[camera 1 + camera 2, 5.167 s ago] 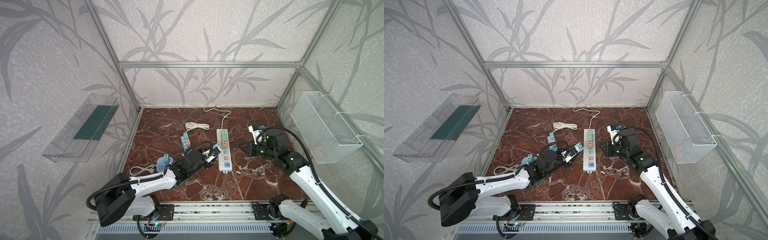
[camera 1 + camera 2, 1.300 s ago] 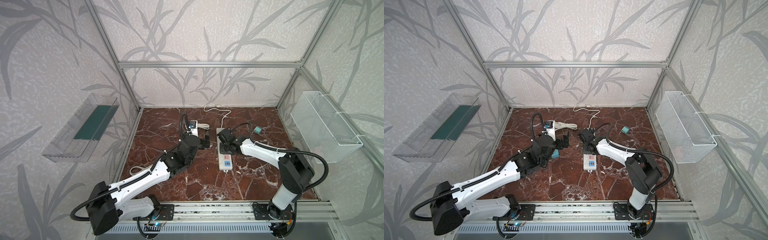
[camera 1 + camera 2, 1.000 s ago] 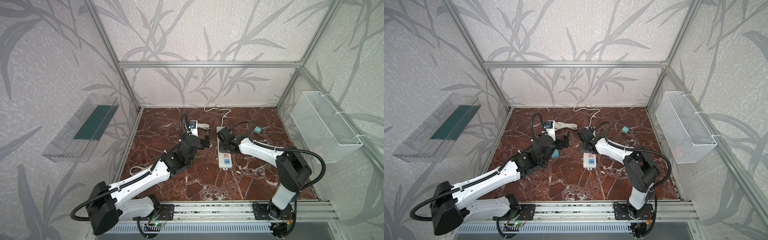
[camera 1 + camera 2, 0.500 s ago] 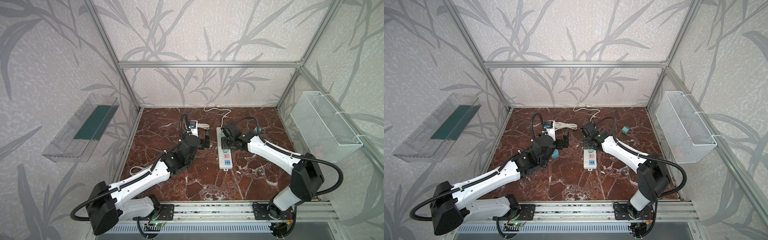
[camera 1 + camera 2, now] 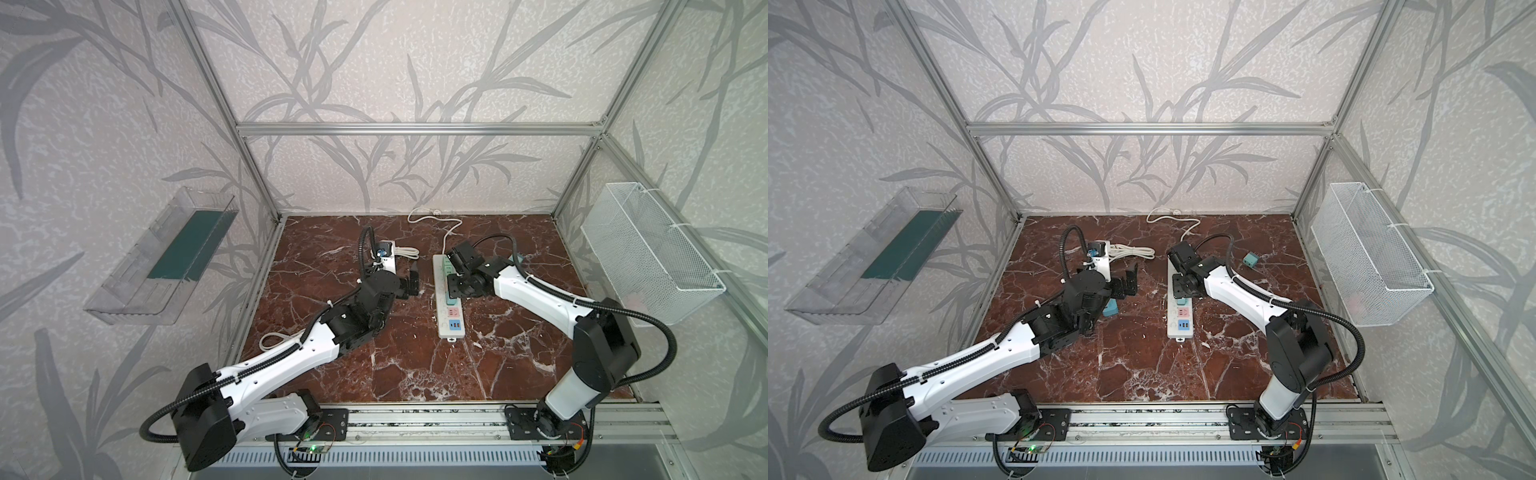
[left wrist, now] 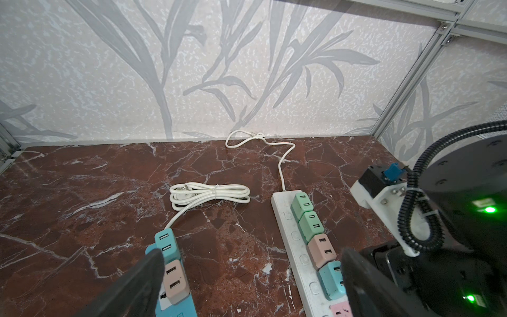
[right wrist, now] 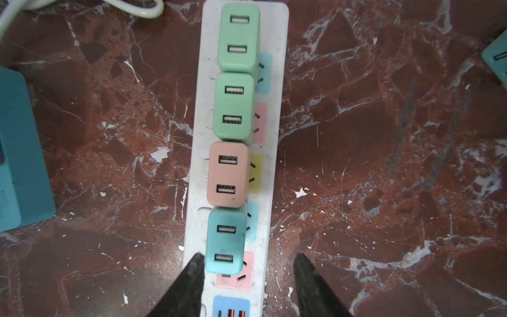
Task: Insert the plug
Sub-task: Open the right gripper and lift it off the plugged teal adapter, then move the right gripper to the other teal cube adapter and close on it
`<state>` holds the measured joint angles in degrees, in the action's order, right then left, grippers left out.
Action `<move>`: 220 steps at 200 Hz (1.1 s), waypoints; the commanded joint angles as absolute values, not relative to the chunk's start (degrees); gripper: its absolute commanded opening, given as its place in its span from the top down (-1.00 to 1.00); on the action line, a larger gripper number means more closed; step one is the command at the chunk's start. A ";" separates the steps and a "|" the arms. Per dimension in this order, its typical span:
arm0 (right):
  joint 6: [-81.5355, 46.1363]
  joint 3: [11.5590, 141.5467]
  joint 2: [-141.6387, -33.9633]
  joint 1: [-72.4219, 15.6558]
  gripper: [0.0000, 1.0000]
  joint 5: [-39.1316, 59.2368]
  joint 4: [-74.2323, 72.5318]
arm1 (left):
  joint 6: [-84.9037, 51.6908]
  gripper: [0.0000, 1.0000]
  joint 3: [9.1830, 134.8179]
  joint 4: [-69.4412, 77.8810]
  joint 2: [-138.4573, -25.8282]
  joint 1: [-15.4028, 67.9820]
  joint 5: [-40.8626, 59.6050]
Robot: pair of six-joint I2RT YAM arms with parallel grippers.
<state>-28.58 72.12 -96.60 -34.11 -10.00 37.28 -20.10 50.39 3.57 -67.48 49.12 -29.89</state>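
A: Starting with the teal plug (image 7: 226, 241). It is sitting in the white power strip (image 7: 277, 33), 4th in a row of 4. Counting from the end where the cord (image 6: 280, 175) enters, 2 green plugs (image 7: 238, 38) and 1 pink plug (image 7: 227, 174) are standing ahead of it.

B: Which way is it pointing?

A: Its 2 USB ports are facing straight up from the strip. Its long axis is running along the strip's length, in line with its 3 neighbours. Its far end is butting against the pink plug.

B: And the right gripper (image 7: 248, 258)?

A: It is hovering over the strip, jaws standing apart, wider than the plug and clamping nothing. The plug's near end is lying between the 2 fingertips (image 7: 196, 271), off centre. 1 fingertip is sitting just beside its corner; contact, cannot tell. The other is hanging past the strip's edge, over the marble surface (image 7: 384, 164).

B: Left side?

A: The left gripper (image 6: 252, 254) is hanging with jaws spread wide, gripping nothing. 1 finger is reaching over the blue power strip (image 6: 181, 307), which is carrying a pair of plugs (image 6: 175, 280). The other finger is hanging near the white strip.

B: Layout from above?

A: In both top views the white strip is lying front to back mid-surface, with its cord trailing to the back wall. 1 spare plug (image 5: 1250, 260) is lying loose to its right, well apart.
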 commanded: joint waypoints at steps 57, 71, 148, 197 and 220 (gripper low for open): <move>-28.91 68.12 -98.92 -33.50 -0.02 -8.64 37.24 | -20.28 -0.99 49.75 4.28 -67.41 48.96 -30.24; -28.87 68.34 -98.12 -33.49 -0.03 -8.45 37.59 | -19.96 -0.99 49.56 4.66 -67.49 48.96 -30.87; -27.46 67.78 -87.90 -18.68 -0.58 -20.72 31.20 | -20.48 -0.99 49.89 4.16 -67.45 48.97 -29.08; -29.18 76.56 -101.69 -10.08 -0.67 -21.77 29.11 | -20.48 -0.99 49.90 4.20 -67.95 48.96 -29.18; -30.95 82.83 -109.10 -7.56 -0.67 -22.13 30.15 | -20.47 -0.99 50.03 3.96 -68.16 48.96 -29.19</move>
